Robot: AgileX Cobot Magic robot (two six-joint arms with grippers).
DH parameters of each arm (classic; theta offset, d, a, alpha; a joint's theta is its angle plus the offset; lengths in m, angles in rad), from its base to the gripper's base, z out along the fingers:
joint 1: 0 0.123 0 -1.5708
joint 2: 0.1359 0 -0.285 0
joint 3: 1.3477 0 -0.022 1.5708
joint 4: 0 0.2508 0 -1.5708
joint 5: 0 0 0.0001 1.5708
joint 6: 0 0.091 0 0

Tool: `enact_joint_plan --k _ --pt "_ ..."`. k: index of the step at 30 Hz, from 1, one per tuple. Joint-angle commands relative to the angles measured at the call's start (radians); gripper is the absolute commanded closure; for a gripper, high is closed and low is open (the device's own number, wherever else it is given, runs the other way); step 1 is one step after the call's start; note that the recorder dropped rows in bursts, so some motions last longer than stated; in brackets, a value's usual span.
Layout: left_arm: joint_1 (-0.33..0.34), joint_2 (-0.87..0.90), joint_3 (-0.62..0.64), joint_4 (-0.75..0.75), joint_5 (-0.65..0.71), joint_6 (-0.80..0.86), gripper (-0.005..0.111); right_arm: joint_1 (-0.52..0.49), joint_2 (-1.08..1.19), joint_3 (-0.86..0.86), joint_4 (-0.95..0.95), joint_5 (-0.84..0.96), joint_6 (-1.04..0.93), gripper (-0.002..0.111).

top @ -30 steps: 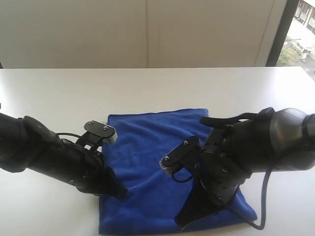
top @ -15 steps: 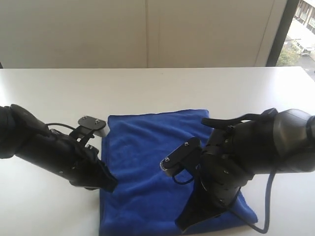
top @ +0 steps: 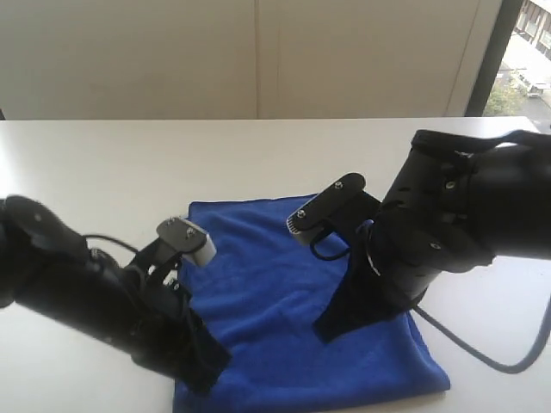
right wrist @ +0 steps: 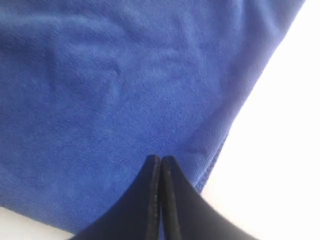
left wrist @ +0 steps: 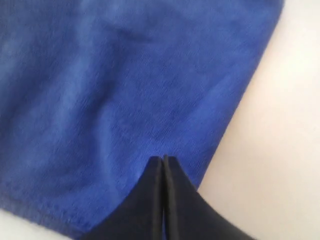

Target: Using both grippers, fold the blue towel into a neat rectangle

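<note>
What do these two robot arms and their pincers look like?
The left arm and right arm are bulky, rounded and black. Each carries a small flat plate with silver screws. A black cable trails from the right arm. The left gripper and right gripper each end in two thin, black, tapering fingers. No lettering is readable.

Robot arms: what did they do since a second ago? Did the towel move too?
The left gripper swung out to the side, then rose and moved toward the towel's near left corner. The right gripper lifted and pulled back from the near edge toward the towel's middle. Nothing was grabbed or let go; both grippers are shut and empty. The towel stayed flat in the same spot.
</note>
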Motion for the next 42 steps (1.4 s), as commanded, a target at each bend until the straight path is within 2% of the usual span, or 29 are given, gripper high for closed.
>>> enact_joint_plan --k 1,6,15,24,30,36,42 --pt "-0.029 0.0 0.076 -0.022 -0.113 -0.006 0.107 -0.019 0.017 0.06 -0.009 -0.029 0.01 0.108" --pt "-0.029 0.011 0.096 -0.022 -0.124 -0.006 0.107 -0.021 0.049 0.138 -0.048 -0.07 0.065 0.108" --pt "-0.027 0.036 0.138 0.057 -0.172 -0.038 0.107 -0.021 0.068 0.165 -0.076 -0.074 0.106 0.108" --pt "0.052 0.022 0.149 0.25 -0.153 -0.204 0.107 -0.021 0.074 0.165 -0.07 -0.074 0.114 0.108" --pt "0.052 0.02 0.149 0.252 -0.151 -0.204 0.107 -0.021 0.076 0.167 -0.07 -0.091 0.129 0.108" --pt "0.052 0.02 0.149 0.252 -0.141 -0.21 0.107 -0.034 0.131 0.211 -0.072 -0.214 0.129 0.108" --pt "0.052 0.02 0.149 0.252 -0.139 -0.21 0.107 -0.039 0.153 0.211 -0.1 -0.164 0.14 0.108"
